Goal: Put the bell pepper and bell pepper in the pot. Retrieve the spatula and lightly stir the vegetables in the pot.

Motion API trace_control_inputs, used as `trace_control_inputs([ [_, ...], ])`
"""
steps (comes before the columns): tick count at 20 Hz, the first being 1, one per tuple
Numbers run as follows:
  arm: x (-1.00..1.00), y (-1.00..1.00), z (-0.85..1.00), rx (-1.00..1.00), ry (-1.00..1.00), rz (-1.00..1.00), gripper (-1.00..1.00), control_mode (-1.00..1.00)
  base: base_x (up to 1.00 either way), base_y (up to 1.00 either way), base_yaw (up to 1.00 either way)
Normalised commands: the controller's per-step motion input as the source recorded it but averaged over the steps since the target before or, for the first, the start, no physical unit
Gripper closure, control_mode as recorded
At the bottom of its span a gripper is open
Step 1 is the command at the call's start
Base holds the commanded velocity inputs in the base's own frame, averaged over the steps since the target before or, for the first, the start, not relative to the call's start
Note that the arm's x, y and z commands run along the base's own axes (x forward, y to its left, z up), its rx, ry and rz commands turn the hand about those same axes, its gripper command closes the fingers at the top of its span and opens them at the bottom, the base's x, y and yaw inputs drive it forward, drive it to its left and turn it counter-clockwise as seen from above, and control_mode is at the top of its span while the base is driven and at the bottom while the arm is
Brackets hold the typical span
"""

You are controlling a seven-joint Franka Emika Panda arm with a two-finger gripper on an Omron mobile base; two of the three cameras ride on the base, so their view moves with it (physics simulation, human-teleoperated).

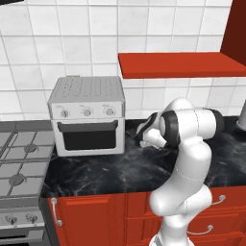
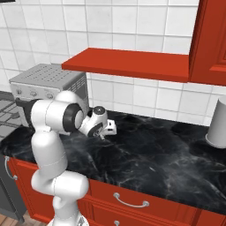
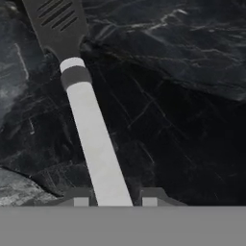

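The spatula (image 3: 91, 129) is seen lying flat on the black marble counter (image 1: 115, 173), its pale handle running between the two fingertips (image 3: 79, 197) of the gripper (image 3: 114, 198) and its dark slotted blade pointing away from the hand. In the hand view the fingertips are set just beside the handle on either side; whether they are pressing on it cannot be told, though the jaws are drawn in narrow around it.

In the left base view the gripper (image 1: 144, 137) is held low over the counter, just to the right of the toaster oven (image 1: 87, 115), near that oven's front right corner. The oven's right wall forms the nearest upright edge beside the hand. To the oven's left, a gas stove (image 1: 19, 163) is found, level with the counter. Above and to the right of the oven, a red shelf (image 1: 178, 65) overhangs the back of the counter, well above the hand.

In the right base view a broad stretch of bare counter is seen to the right of the oven, up to a grey cylindrical container (image 2: 217, 123) at the far end. The counter's front edge is met by red drawers (image 2: 132, 198).
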Motion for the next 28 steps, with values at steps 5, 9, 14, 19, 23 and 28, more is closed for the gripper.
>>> trace_control_inputs([
  [5, -0.6, -0.25, -0.55, -0.02, 0.02, 0.0, 1.0, -1.0, 0.0, 0.0, 0.0],
  [9, -0.84, -0.22, -0.2, 0.0, 0.0, 0.0, 1.0, -1.0, 0.0, 0.0, 0.0],
  [14, -0.92, -0.28, 0.31, 0.0, -0.03, 0.01, 1.0, -1.0, 0.0, 0.0, 0.0],
  [19, -0.48, 0.04, 0.87, 0.01, 0.07, -0.13, 1.0, -1.0, 0.0, 0.0, 0.0],
  [23, -0.53, 0.05, 0.94, 0.19, 0.05, -0.29, 1.0, -1.0, 0.0, 0.0, 0.0],
  [28, -0.45, 0.12, 0.95, 0.26, 0.11, -0.19, 1.0, -1.0, 0.0, 0.0, 0.0],
])
